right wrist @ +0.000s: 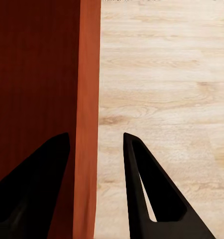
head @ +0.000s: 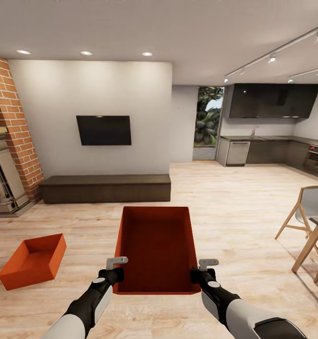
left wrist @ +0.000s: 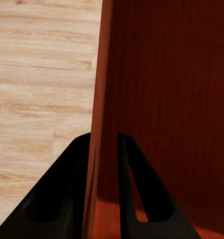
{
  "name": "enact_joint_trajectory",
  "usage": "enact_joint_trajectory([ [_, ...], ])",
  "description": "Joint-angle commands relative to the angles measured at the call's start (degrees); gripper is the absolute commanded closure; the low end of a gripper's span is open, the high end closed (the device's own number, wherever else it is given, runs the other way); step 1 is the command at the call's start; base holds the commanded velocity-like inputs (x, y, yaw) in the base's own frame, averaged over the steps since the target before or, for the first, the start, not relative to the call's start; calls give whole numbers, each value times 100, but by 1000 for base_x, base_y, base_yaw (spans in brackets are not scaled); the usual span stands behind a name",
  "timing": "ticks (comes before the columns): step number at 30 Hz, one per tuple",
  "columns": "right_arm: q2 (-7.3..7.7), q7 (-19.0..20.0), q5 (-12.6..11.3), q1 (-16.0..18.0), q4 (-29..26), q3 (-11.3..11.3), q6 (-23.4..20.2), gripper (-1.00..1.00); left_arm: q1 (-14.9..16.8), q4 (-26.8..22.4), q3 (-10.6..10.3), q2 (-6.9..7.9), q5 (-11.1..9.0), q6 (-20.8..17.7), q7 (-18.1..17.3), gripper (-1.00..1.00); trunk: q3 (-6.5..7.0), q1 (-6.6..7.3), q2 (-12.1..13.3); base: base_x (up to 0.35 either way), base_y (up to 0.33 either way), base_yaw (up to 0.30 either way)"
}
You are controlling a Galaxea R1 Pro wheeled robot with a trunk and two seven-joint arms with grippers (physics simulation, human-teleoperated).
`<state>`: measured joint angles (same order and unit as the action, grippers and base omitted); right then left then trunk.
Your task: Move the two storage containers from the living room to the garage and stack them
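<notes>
1. Right now your left pincer point(head: 112, 272) straddles the left wall of the storage container point(head: 158, 247), the outer finger against it, the inner one standing apart.
2. Your right pincer point(head: 202, 271) straddles the right wall, one finger inside touching it, the outer finger point(right wrist: 152, 194) standing apart, so it sits slack.
3. That container hangs between your arms above the plank floor point(head: 234, 212).
4. Meanwhile, the second container point(head: 33, 261) lies on the planks left of you, near the brick fireplace point(head: 12, 127).

left arm point(head: 90, 301) forward, jaws apart | right arm point(head: 224, 301) forward, jaws apart, straddling
</notes>
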<state>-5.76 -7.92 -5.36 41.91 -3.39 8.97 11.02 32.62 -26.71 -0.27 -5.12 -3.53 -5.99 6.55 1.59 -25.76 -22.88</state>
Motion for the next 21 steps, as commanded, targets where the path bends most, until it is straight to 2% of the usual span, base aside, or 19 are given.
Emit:
enact_joint_trajectory([
  [1, -27, -8, -19, 1, -4, -132, 14, 100, -1, -15, 87, -6, 19, -34, 42, 100, 7, -2, -4, 0, 0, 0],
  [10, -26, -8, -24, 1, -4, -132, 14, 100, -1, -18, 88, 0, 19, -34, 43, 100, 86, -2, -4, 0, 0, 0],
  [21, -29, -13, -27, 1, -4, -129, 14, 100, -1, -19, 88, 2, 19, -34, 45, 100, 102, -2, -4, 0, 0, 0],
])
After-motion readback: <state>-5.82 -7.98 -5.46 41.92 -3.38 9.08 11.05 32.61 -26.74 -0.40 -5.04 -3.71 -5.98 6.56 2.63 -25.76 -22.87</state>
